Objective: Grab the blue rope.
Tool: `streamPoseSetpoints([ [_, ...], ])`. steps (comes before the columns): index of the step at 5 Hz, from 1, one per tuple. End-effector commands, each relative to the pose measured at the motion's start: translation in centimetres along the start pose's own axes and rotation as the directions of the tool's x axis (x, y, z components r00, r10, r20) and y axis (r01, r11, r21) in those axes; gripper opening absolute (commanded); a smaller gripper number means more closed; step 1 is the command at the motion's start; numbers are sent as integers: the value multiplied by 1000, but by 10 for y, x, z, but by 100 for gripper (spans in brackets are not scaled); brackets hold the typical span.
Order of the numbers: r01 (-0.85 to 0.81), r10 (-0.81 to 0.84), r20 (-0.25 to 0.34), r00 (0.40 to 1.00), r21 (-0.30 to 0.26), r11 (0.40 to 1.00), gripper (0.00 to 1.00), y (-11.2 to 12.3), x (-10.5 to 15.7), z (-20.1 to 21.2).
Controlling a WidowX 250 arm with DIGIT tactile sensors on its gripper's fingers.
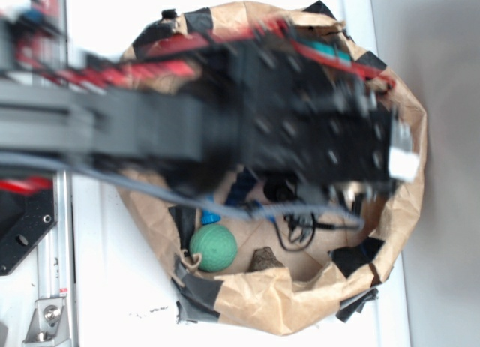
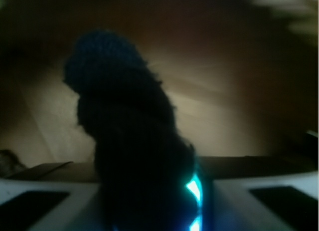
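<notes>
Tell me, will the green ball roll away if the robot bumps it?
Probably, but not far. The green ball looks round, so a nudge would likely set it rolling. It sits inside a brown paper bag with raised, crumpled walls, which should stop it quickly. Its surface looks dull rather than shiny, so it may not be very slippery.

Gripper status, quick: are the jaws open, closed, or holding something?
Gripper: closed on the blue rope, which rises dark between the jaws in the wrist view. The exterior view is too blurred to confirm.
</notes>
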State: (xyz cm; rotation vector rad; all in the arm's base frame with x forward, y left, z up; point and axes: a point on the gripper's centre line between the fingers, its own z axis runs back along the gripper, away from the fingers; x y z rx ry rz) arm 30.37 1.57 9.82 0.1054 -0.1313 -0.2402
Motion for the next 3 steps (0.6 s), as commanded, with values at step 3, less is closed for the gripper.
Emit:
streamPoseSetpoints([
  [3, -487, 489, 35, 872, -53, 872, 0, -10, -40, 89],
])
